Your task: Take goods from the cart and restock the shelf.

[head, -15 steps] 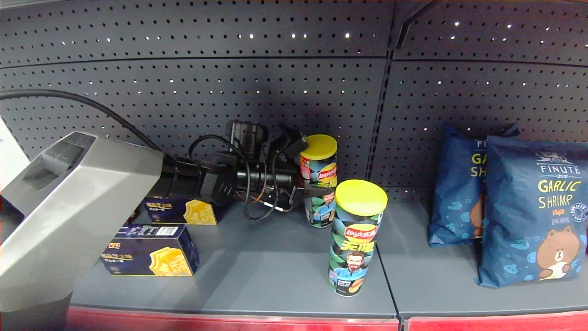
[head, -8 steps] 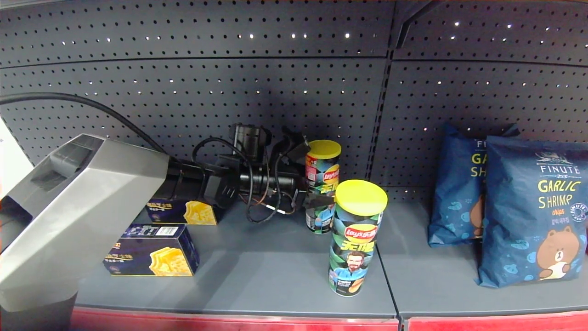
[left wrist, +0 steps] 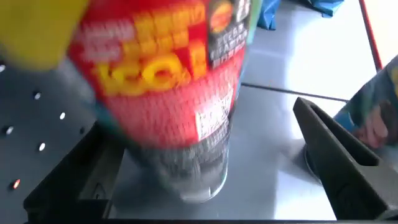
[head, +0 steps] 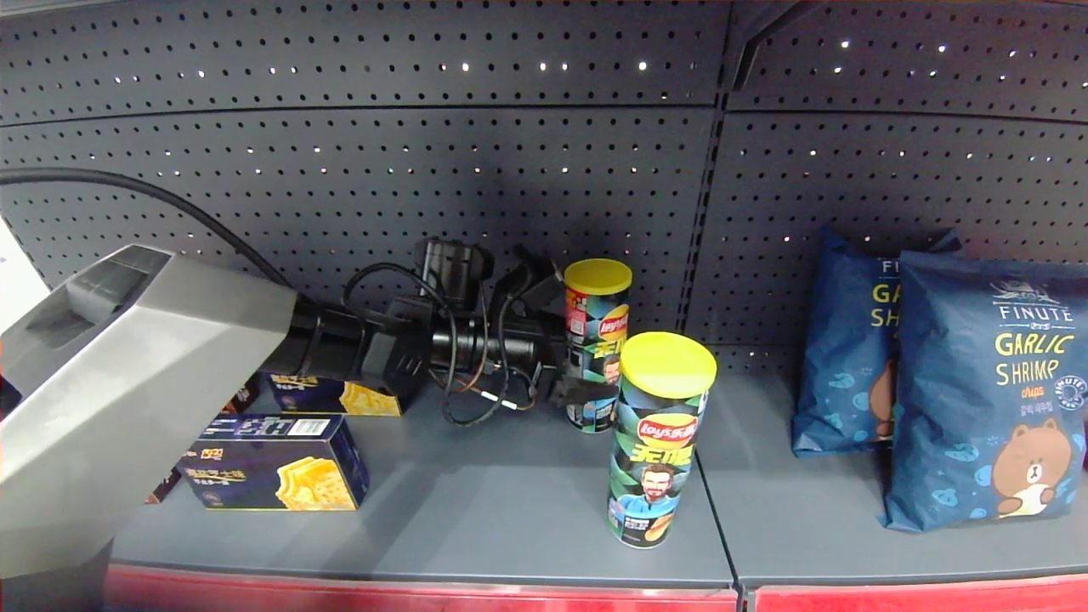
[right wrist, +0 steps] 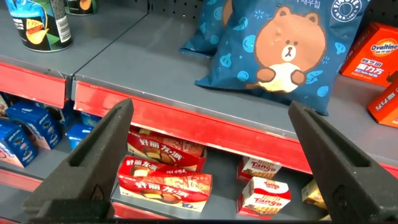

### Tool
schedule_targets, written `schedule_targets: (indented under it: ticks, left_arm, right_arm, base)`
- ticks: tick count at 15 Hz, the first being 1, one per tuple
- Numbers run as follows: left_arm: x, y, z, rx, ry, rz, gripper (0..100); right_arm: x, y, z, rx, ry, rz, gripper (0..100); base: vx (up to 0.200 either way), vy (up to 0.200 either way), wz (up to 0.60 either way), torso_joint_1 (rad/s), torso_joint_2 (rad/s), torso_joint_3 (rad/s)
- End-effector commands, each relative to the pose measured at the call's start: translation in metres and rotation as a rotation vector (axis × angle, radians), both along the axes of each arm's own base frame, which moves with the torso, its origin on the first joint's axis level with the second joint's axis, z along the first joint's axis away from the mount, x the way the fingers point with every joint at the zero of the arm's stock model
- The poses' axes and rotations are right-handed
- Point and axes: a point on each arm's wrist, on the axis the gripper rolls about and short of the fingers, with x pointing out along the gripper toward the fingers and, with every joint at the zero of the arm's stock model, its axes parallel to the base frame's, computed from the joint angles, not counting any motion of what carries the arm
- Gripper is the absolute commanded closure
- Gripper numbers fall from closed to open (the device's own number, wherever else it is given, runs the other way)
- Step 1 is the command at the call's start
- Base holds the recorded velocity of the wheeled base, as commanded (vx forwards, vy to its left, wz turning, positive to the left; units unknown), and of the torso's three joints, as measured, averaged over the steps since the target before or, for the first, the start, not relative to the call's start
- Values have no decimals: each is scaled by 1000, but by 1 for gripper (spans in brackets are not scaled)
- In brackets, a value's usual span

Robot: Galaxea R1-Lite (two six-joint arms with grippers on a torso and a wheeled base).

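Two chip cans with yellow lids stand upright on the grey shelf [head: 476,501]. The rear can [head: 597,340] is near the pegboard; the front can [head: 661,438] is closer to the red edge. My left gripper [head: 571,347] reaches in from the left and straddles the rear can. In the left wrist view that can [left wrist: 168,81] rests on the shelf between the fingers [left wrist: 336,162], with a gap on one side, so the left gripper [left wrist: 205,155] is open. My right gripper [right wrist: 211,109] hangs in front of the shelf edge, open and holding nothing.
Two navy boxes with yellow pictures [head: 280,463] [head: 340,395] lie at the shelf's left. Blue shrimp chip bags [head: 986,382] lean at the right. The pegboard wall [head: 510,170] is close behind the rear can. Below the red shelf edge [right wrist: 186,124] sit more boxes [right wrist: 168,180].
The rear can came down from a raised position and now stands on the shelf. The left arm has drawn back slightly to the left.
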Motion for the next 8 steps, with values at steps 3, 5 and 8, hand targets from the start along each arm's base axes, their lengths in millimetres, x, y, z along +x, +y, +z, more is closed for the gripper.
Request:
schedule_targets:
  ticks: [3,5,8]
  left_arm:
    - [-22,28,9,46,6,91,0]
    - [-28,31,12,70,10,148,0]
    - [-29,32,14,78,-50,236,0]
  right_arm:
    - [0,0,0,0,2,0,0]
    - [0,0,0,0,2,0,0]
    - [0,0,0,0,2,0,0]
  base:
    - [0,0,0,0,0,0]
    - [0,0,0,0,0,0]
    - [0,0,0,0,0,0]
